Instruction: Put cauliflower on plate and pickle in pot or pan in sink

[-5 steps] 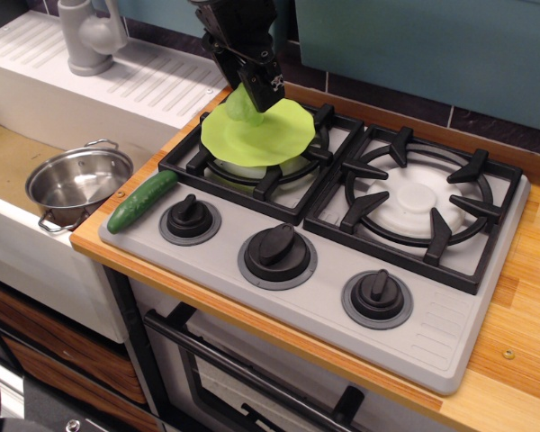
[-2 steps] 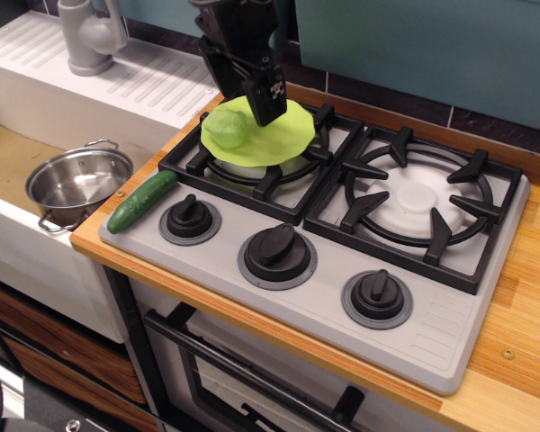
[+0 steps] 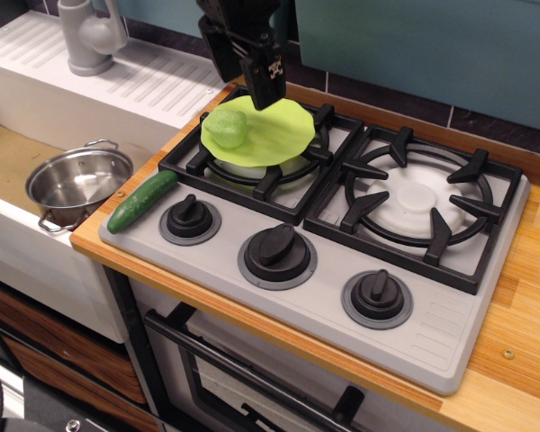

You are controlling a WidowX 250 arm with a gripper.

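The pale green cauliflower (image 3: 225, 128) lies on the left part of the lime-green plate (image 3: 270, 135), which rests on the rear left burner. My gripper (image 3: 245, 76) hangs just above the plate's back edge, open and holding nothing. The dark green pickle (image 3: 142, 201) lies on the stove's front left corner, beside the wooden counter edge. The shiny steel pot (image 3: 76, 184) stands empty in the sink (image 3: 9, 162) at the left.
A grey faucet (image 3: 85, 36) and a ribbed white drainboard (image 3: 135, 76) sit behind the sink. Three black knobs (image 3: 277, 250) line the stove front. The right burner grate (image 3: 418, 202) is bare. A teal wall panel rises behind the stove.
The cauliflower, held over the plate a second ago, now lies on it. My gripper let it go and rose a little above the plate.
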